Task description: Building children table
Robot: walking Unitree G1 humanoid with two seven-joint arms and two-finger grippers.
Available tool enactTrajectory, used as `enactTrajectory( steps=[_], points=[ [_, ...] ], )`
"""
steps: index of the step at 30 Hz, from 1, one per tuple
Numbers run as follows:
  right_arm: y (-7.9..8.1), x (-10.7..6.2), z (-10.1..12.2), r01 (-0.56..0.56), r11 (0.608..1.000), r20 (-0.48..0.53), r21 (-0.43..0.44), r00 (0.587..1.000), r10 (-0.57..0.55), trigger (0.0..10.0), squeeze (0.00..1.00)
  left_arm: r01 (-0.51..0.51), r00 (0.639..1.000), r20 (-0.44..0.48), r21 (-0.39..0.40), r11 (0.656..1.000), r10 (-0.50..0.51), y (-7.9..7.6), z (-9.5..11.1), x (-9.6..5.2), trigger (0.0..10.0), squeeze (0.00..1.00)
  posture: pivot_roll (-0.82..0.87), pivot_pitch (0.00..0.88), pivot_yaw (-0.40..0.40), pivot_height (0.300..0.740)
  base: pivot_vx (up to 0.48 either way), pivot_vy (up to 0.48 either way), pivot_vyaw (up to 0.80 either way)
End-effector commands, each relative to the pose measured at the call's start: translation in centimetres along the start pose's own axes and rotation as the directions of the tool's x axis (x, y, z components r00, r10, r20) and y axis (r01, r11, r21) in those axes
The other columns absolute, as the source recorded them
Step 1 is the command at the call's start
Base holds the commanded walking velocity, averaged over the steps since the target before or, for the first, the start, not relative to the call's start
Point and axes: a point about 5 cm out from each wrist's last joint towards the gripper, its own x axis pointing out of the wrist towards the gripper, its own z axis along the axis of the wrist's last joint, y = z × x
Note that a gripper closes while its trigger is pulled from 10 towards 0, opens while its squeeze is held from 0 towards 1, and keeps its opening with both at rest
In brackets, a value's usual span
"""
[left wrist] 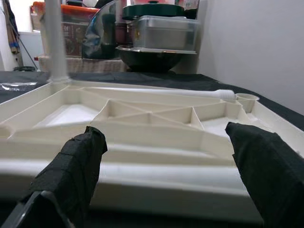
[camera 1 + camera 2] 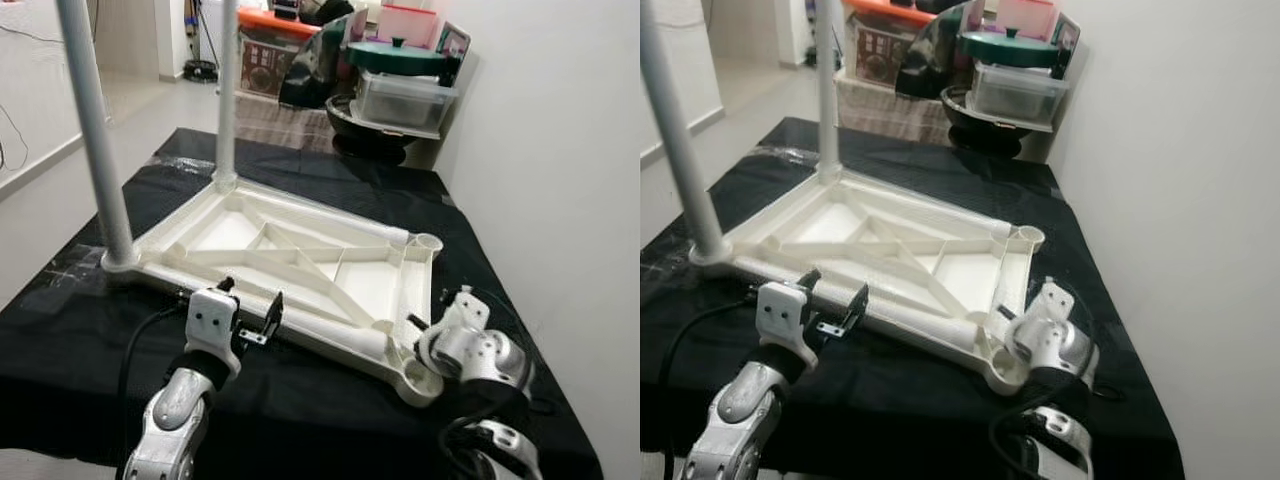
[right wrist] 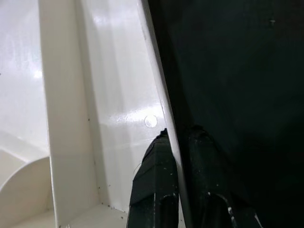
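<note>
Black cloth [image 2: 300, 410] under white tabletop [image 2: 300, 255]; right end effector [image 3: 178, 156] pinches its rim, left end effector [image 1: 166, 161] wide.

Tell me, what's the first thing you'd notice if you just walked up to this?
A big white plastic tabletop lies upside down on the black cloth-covered table, with two tall white legs standing up from its far-left corners. The right gripper pinches the tabletop's near right rim, while the left gripper hovers open at its near edge. Behind, stacked plastic storage boxes crowd the wall.
</note>
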Motion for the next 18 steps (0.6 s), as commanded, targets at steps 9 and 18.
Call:
enactTrajectory(
  steps=[9, 18],
  points=[
    [0.2, -1.0, 1.3, -0.029, 0.998, 0.085, 0.051, 0.996, 0.025, 10.0, 0.0, 0.018, 1.0, -0.012, -0.002, 1.0, -0.018, -0.6, -0.6, 0.1, 10.0, 0.0, 0.02, 0.0, -0.169, 0.74, 0.0, 0.0, 0.0],
    [2.7, -3.3, 3.4, -0.177, 0.973, 0.19, -0.149, 0.96, 0.204, 10.0, 1.0, 0.028, 1.0, -0.007, -0.003, 1.0, -0.028, -0.7, -0.4, 0.3, 10.0, 0.0, 0.01, 0.0, -0.167, 0.74, 0.0, 0.0, 0.0]
  ],
)
